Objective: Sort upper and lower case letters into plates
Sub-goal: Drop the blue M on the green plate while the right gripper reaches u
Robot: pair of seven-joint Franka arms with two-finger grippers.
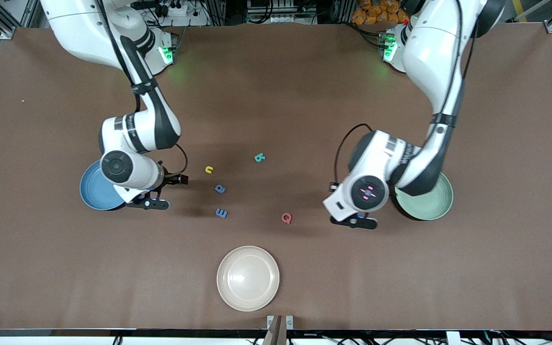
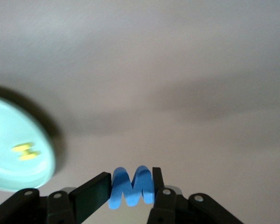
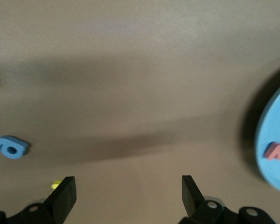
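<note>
1. The left pincer (image 2: 130,189) hangs over the bare brown bench (image 1: 276,96) just beside the mint green plate (image 1: 436,203), pinching a blue letter M (image 2: 131,186) upright between its fingers (image 2: 91,196).
2. The mint green plate lies toward the left arm's end of the bench; in the left wrist view a small yellow letter (image 2: 24,151) lies in it.
3. The right pincer (image 3: 128,193) hangs with its fingers spread wide and nothing between them, over the bench at the rim of the blue plate (image 1: 95,194).
4. The blue plate lies toward the right arm's end of the bench; the right wrist view shows a red-pink letter (image 3: 279,151) lying in it.
5. Five letters lie loose on the bench between the two arms: a teal one (image 1: 259,157) farthest from the front camera, a yellow one (image 1: 209,169), a blue rounded one (image 1: 219,189), a blue E-like one (image 1: 221,212) and a red-pink Q-like one (image 1: 286,218) nearest.
6. A cream plate (image 1: 247,278) sits nearest the front camera, well apart from the loose letters.
</note>
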